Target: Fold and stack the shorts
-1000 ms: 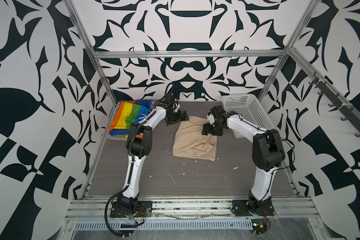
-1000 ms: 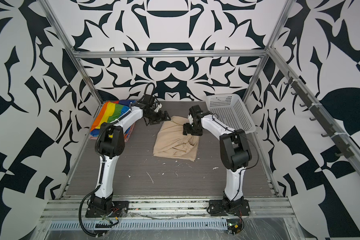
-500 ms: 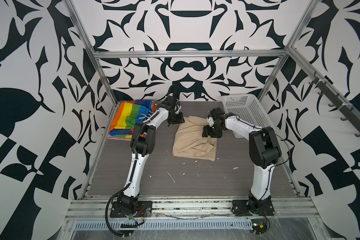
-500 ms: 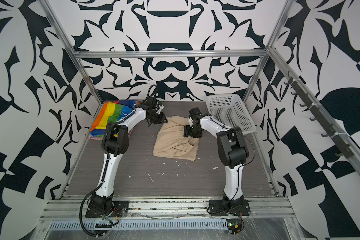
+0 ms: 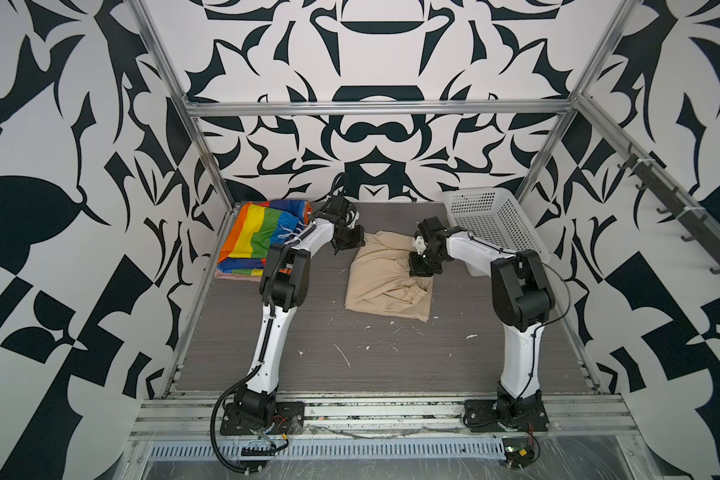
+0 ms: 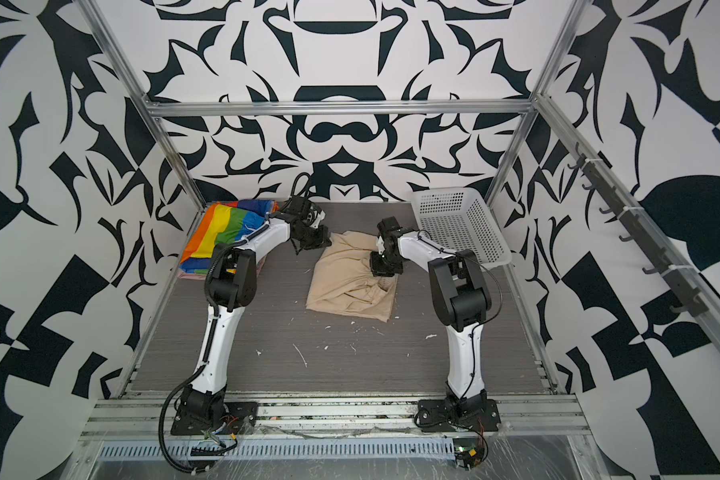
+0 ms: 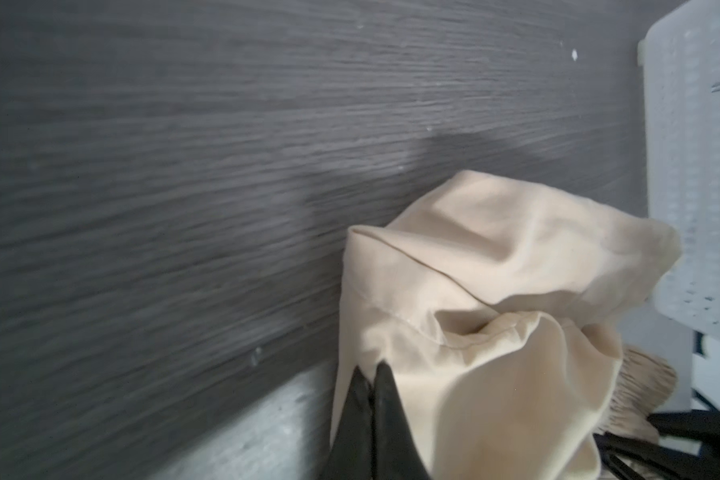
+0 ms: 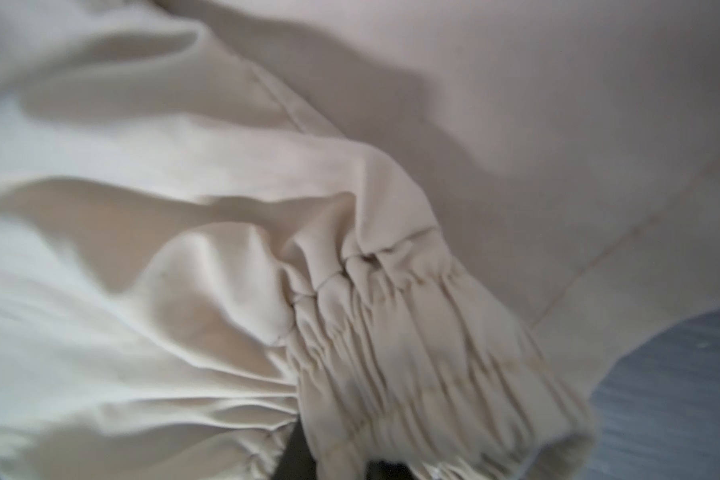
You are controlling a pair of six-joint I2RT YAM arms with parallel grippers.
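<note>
The beige shorts (image 5: 385, 286) lie crumpled mid-table; I think their fold is only starting. The left gripper (image 7: 373, 372) is closed on their far corner. The right gripper (image 5: 421, 269) sits at the waistband (image 8: 412, 332) with its jaws hidden by cloth, so I cannot tell its state. Next, both should lift and spread the shorts flat.

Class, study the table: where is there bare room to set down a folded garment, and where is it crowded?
Free: the wide near strip of table between the arm bases, in front of the beige shorts. Crowded: the far side, with the rainbow shorts at left, the beige pair mid-table, the white basket at right.
</note>
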